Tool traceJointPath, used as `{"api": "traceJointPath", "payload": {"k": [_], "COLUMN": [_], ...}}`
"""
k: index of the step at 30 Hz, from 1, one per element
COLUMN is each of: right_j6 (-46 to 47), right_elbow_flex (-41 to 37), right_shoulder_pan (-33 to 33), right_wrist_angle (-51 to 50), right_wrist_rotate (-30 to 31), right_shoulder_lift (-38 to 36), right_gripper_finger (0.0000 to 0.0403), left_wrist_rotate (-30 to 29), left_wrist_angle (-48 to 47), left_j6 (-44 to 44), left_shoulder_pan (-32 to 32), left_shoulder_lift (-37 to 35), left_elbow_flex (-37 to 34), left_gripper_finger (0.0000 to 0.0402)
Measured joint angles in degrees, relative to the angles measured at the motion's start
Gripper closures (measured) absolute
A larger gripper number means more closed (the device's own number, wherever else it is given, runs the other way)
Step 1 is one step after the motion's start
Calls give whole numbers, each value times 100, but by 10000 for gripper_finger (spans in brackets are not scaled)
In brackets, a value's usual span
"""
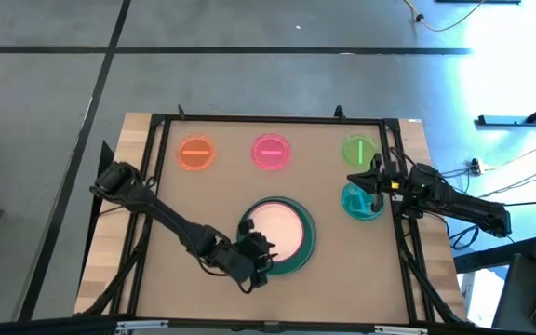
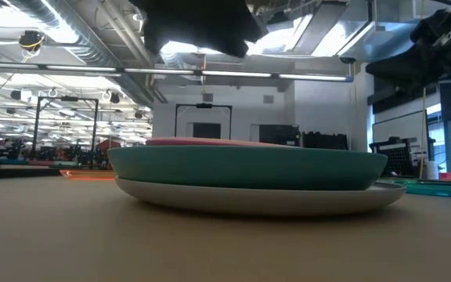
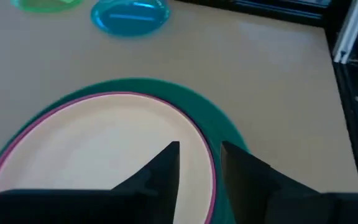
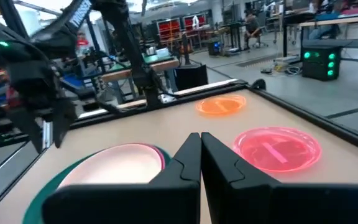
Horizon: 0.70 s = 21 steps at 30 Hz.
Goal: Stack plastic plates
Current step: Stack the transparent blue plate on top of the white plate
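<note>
Fingers (image 3: 197, 163) hover over stacked plates (image 1: 280, 233) on tan table (image 1: 203, 200)

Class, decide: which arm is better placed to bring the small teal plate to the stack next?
Likely the right. Its claw hangs by the small teal plate, while the left claw is over the stack, farther from that plate.
</note>
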Motion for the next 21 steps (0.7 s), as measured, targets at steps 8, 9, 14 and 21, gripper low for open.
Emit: {"api": "traceJointPath", "payload": {"k": [8,9,14,21], "right_j6": [4,4,2,-1], "right_elbow_flex": [0,0,0,270], "right_shoulder_pan": [3,3,3,3], "right_wrist_angle": [-204,-182,-101,5], "right_wrist_rotate": [11,51,252,173], "right_shoulder_lift": [180,247,692,1523], "right_gripper_finger": [400,400,400,400], "left_wrist_rotate": [74,134,531,687], "left_wrist_angle": [2957,3530,5971,7301], "left_j6": [715,917,2114,3266], "left_shoulder_pan": [145,204,506,1103], "left_shoulder_lift": [-542,-602,-874,-885], "left_elbow_flex": [-2106,-2428,-3485,-3774], "left_gripper_finger": [292,292,292,292]}}
